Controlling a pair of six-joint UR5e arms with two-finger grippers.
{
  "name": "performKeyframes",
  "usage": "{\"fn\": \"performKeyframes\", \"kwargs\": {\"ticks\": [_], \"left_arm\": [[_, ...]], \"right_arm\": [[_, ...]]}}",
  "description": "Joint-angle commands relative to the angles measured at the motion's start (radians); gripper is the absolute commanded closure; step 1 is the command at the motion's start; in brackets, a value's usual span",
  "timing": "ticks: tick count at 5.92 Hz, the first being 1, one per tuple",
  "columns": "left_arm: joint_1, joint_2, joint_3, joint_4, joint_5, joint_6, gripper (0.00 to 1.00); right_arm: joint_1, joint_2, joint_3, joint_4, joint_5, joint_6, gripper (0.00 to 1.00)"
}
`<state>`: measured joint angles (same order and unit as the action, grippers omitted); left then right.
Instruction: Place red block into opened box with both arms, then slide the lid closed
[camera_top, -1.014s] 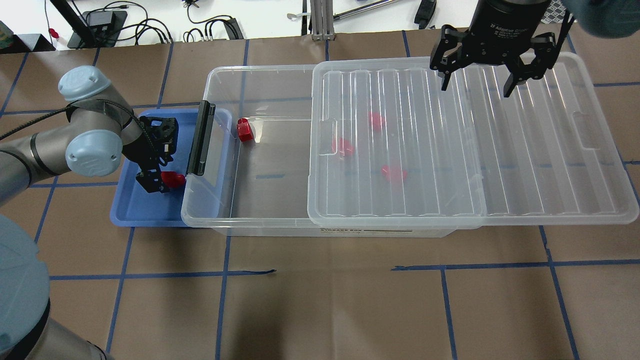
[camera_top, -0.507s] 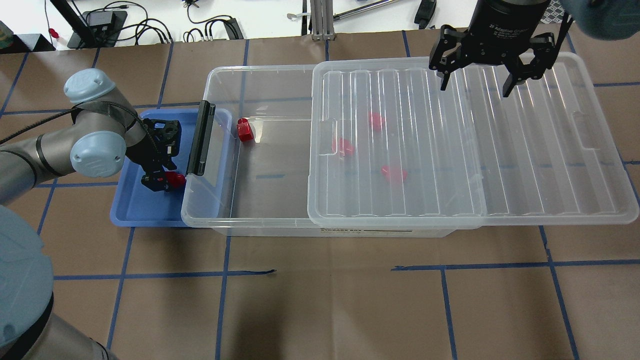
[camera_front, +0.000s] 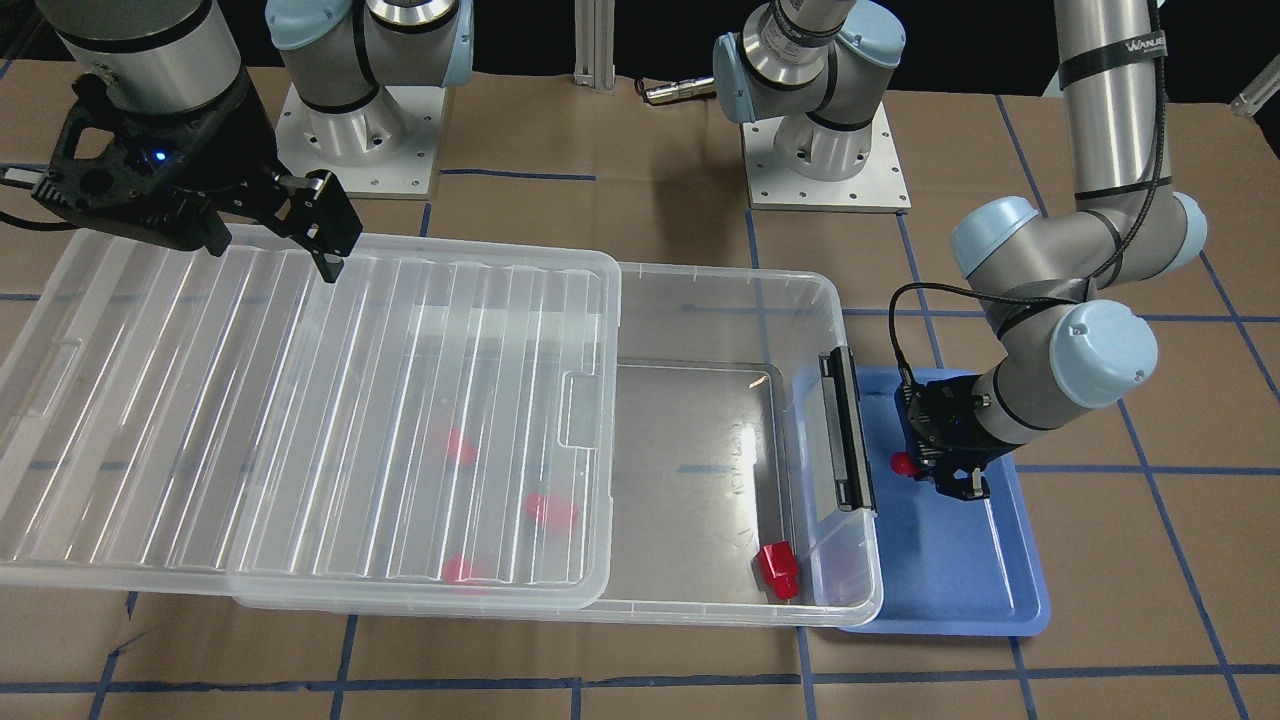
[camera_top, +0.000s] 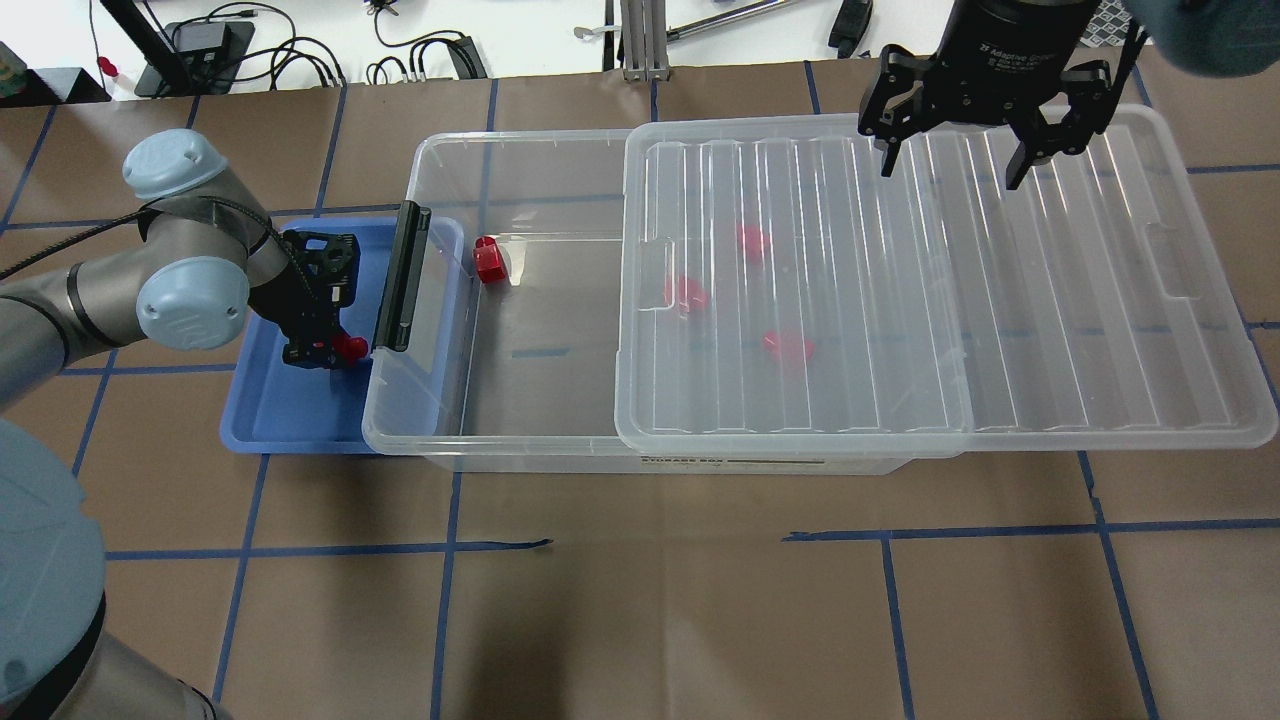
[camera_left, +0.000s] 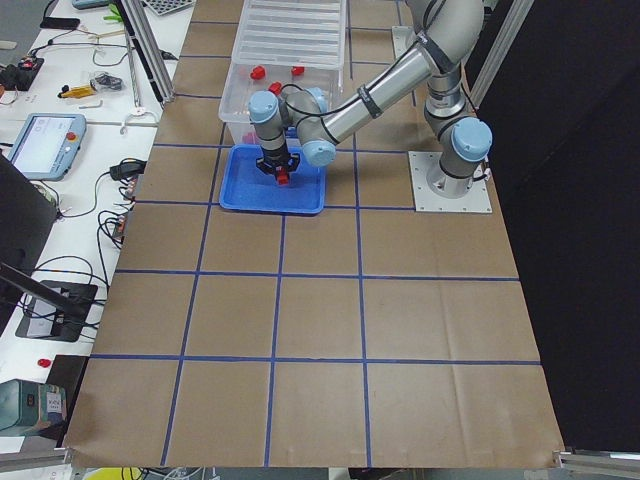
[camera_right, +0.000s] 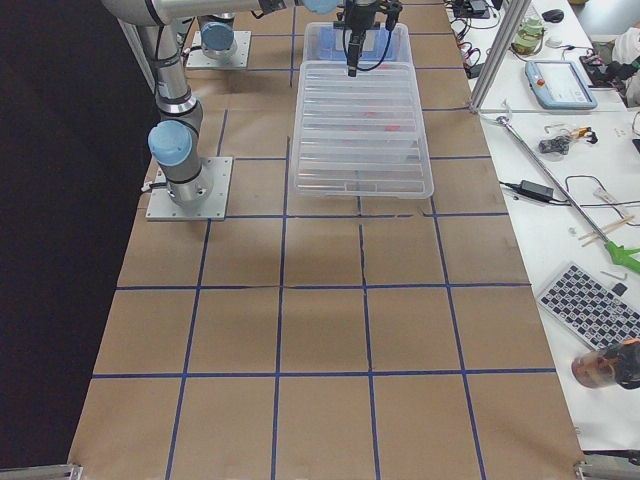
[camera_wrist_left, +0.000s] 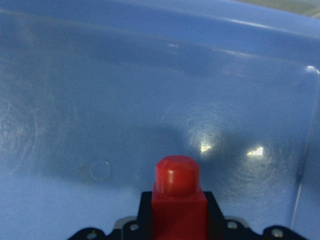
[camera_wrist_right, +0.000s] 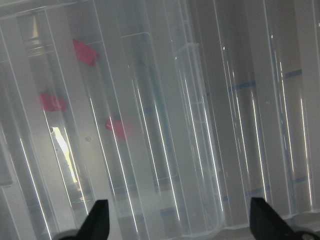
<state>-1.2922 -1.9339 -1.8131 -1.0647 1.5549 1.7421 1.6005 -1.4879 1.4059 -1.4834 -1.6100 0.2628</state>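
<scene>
Just outside the latch end of the box (camera_top: 520, 138), the left gripper (camera_top: 330, 352) is clamped on a red block (camera_top: 351, 348), holding it over the blue tray (camera_top: 290, 420) that sits against that end. The block's narrower stub points out ahead of the fingers (clearest from the left wrist camera). It has not crossed the black latch bar (camera_top: 401, 278). The lid (camera_top: 1050, 300) covers only the part of the box away from the latch and overhangs past that end, leaving the latch half open. One loose red block (camera_top: 489, 260) lies in the open half, and three more (camera_top: 688, 294) show blurred beneath the lid. The right gripper (camera_top: 950, 177) hangs above the lid, jaws spread wide and empty.
</scene>
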Motion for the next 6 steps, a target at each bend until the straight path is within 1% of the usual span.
{"fn": "performKeyframes", "kwargs": {"ticks": [1, 2, 3, 4, 5, 6], "left_arm": [[-0.06, 0.083, 0.126, -0.207, -0.004, -0.027, 1.0], [-0.1, 0.116, 0.223, -0.325, -0.019, -0.065, 1.0], [-0.136, 0.146, 0.317, -0.459, -0.062, -0.082, 1.0], [-0.185, 0.17, 0.331, -0.469, -0.065, -0.143, 1.0], [-0.255, 0.164, 0.331, -0.457, -0.064, -0.214, 1.0], [-0.304, 0.139, 0.327, -0.443, -0.07, -0.223, 1.0]], "right_arm": [[-0.001, -0.002, 0.004, 0.002, 0.001, 0.003, 0.0], [-0.001, 0.003, 0.007, 0.002, 0.002, 0.003, 0.0], [-0.001, 0.003, 0.005, 0.002, 0.001, 0.001, 0.0], [-0.001, 0.002, 0.005, 0.002, 0.001, 0.001, 0.0], [-0.001, 0.0, 0.005, 0.002, 0.001, 0.001, 0.0], [-0.001, -0.002, 0.004, 0.002, 0.001, 0.001, 0.0]]}}
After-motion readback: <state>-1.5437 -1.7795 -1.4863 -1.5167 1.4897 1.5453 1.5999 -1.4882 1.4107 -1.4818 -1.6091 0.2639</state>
